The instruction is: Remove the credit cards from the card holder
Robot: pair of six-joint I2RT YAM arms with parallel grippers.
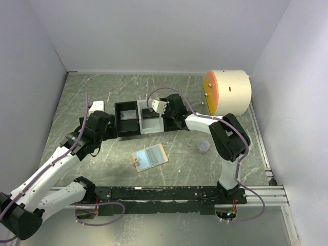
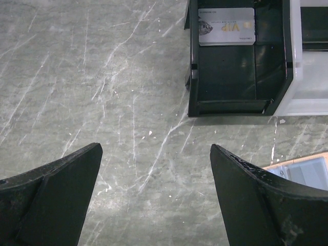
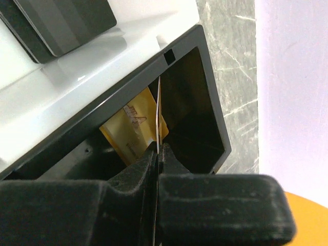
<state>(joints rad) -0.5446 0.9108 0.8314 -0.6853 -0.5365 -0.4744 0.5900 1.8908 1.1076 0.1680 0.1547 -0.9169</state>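
Nearly done: silver card and black card lie in tray; right pincer clamped on gold card over tray's end bay; left pincer apart; card holder looks empty.

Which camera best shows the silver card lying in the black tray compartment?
The left wrist view: the silver card lies flat in a black compartment of the tray, close enough to read its VIP lettering. The top external view shows it only as a small pale patch. The right wrist view does not show it.
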